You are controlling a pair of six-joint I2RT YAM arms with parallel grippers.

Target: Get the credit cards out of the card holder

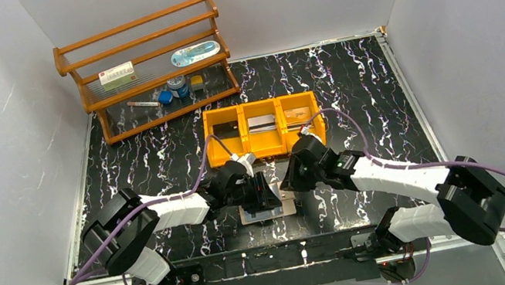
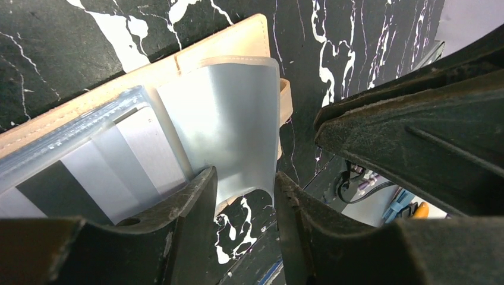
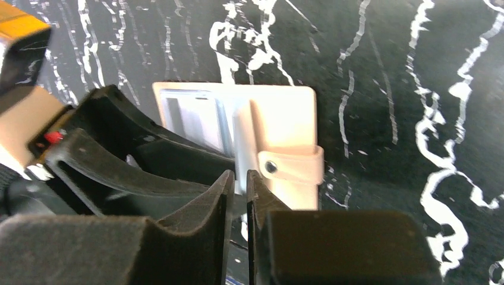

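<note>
The card holder (image 2: pixel 232 44) lies open and flat on the black marbled counter (image 1: pixel 348 78), near its front edge and just in front of the yellow bin (image 1: pixel 258 104), with both arms bent over it. Its tan cover faces down, and its snap strap (image 3: pixel 291 165) juts out from one side.

The left claw (image 2: pixel 243 177) stands partly open. The free edge of a lifted pale pocket panel (image 2: pixel 226 113) fills the space between its jaws, but I cannot tell whether they are actually pinching it. The right claw (image 3: pixel 241 175) is nearly shut, its jaws a slit apart, holding nothing, its tips in the air beside the lifted panel.

One of the credit cards (image 2: pixel 119 172), silvery-grey with a dark stripe, sits in the other pocket. At least three more cards rest in the bin, a black one in the left, a silver one in the middle compartment and a tan one in the right.
</note>
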